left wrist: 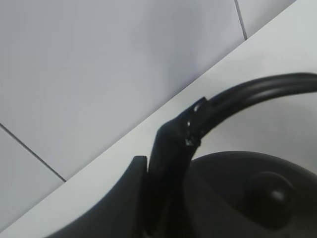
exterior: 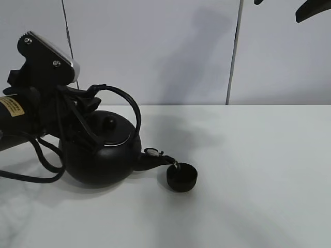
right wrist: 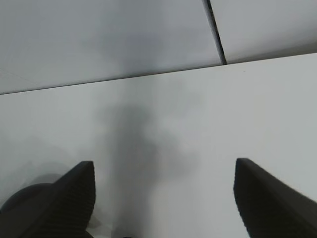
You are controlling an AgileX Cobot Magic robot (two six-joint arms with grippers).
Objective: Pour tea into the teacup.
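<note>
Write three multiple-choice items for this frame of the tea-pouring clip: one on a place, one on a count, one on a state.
1. Where is the teacup relative to the kettle?
A. Just under the tip of the spout
B. Behind the kettle by the wall
C. On top of the lid

2. How many cups stand on the table?
A. Three
B. One
C. None

3. What is the left hand doing?
A. Hanging open above the table
B. Resting on the teacup
C. Closed on the kettle's handle

Answers:
1. A, the spout tip sits over the cup's rim in the high view.
2. B, only one small black cup is visible.
3. C, the left wrist view shows its fingers clamped on the arched handle.
</note>
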